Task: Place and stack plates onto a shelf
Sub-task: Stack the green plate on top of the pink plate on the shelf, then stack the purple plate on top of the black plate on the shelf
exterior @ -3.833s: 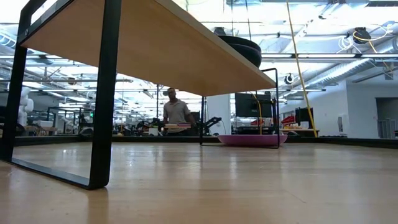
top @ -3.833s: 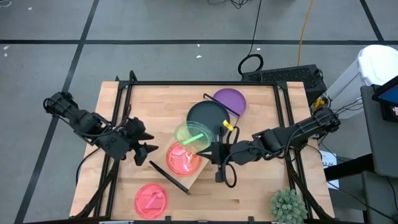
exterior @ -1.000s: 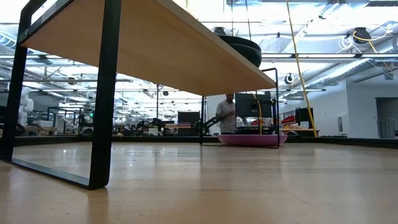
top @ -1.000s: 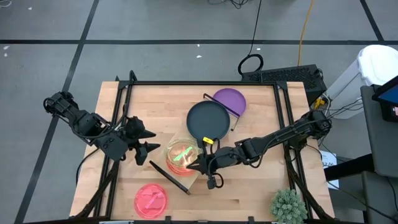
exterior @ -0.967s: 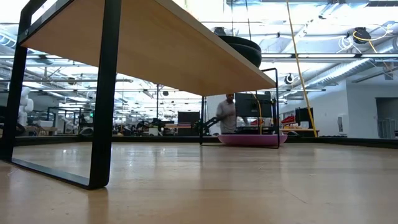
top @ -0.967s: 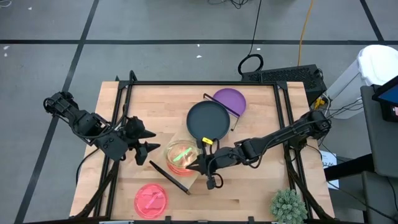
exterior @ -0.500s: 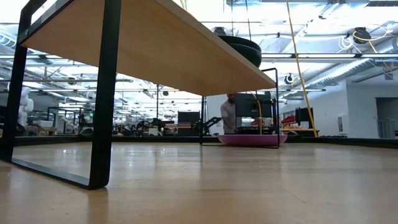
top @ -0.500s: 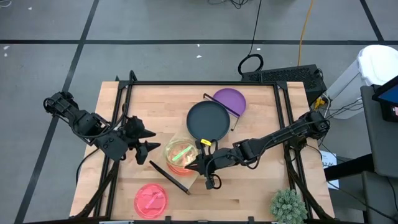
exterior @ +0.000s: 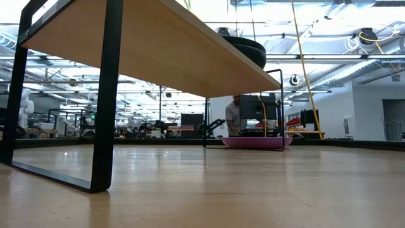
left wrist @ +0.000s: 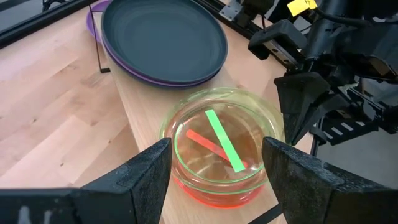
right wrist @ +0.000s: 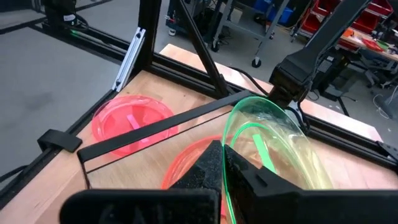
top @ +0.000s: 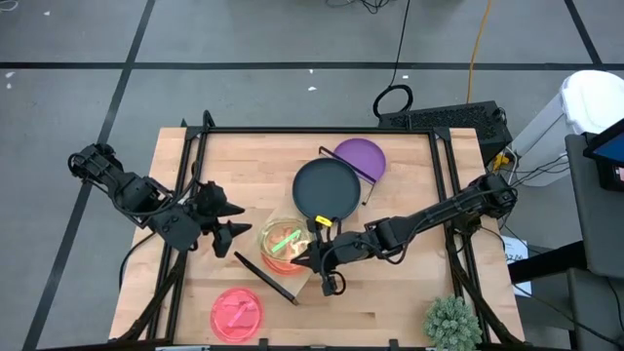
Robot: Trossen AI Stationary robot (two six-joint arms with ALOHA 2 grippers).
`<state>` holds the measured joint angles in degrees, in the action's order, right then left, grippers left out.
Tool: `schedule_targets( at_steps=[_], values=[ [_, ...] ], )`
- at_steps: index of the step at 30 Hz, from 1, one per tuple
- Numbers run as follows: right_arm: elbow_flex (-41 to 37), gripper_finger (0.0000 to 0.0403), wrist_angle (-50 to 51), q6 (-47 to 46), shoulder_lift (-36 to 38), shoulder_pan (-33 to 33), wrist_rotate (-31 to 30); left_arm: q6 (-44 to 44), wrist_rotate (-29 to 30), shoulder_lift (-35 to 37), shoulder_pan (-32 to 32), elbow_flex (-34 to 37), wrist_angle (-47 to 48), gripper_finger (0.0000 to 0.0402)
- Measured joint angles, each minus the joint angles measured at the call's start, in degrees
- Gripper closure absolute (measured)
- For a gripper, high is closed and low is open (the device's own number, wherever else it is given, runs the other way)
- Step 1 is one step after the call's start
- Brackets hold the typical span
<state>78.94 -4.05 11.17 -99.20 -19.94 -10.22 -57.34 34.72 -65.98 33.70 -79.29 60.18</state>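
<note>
The shelf (top: 310, 265) lies slantwise on the table. On it rests a dark teal-black plate (top: 325, 188), with a purple rim (left wrist: 186, 81) showing under its edge. A purple plate (top: 363, 154) lies on the table at the shelf's far end. A translucent lime-green plate (left wrist: 217, 140) is held tilted just over a pink plate (left wrist: 205, 190) on the shelf's near part. My right gripper (top: 310, 255) is shut on the green plate. My left gripper (top: 234, 220) waits open to the left of the stack. A second pink plate (top: 237, 312) lies on the table near its near edge. My right gripper pinches the lime-green plate's rim (right wrist: 231, 132) between its two fingers (right wrist: 208, 167), on the side toward the table's right. The fingers come nearly level from the right. In the left wrist view the plate is held over the pink plate on the shelf.
A spiky green plant (top: 451, 322) stands at the table's near right corner. Black frame rails (top: 193, 166) run along the table's sides. Bare tabletop (top: 390, 302) lies near the right arm. In the low view a person (exterior: 234, 117) stands in the room beyond.
My right gripper has edged slightly toward the table's left, still shut on the green plate over the pink one. Some seconds earlier that plate was held nearer the dark plate. The person in the room has walked to the right.
</note>
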Motion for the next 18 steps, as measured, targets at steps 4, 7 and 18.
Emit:
schedule_targets(
  at_steps=[4, 7, 18],
  values=[
    [0.0, 0.0391, 0.0, 0.0, 0.0, 0.0, 0.0, 0.0, 0.0, 0.0, -0.4, 0.0, 0.0, 0.0147],
    [0.0, 0.0368, 0.0, 0.0, 0.0, 0.0, 0.0, 0.0, 0.0, 0.0, -0.7, 0.0, 0.0, 0.0147],
    [0.0, 0.0311, -1.4, -6.1, 1.5, 0.0, -0.1, 0.0, 0.0, 0.0, -0.7, 0.0, 0.0, 0.0147]
  ],
)
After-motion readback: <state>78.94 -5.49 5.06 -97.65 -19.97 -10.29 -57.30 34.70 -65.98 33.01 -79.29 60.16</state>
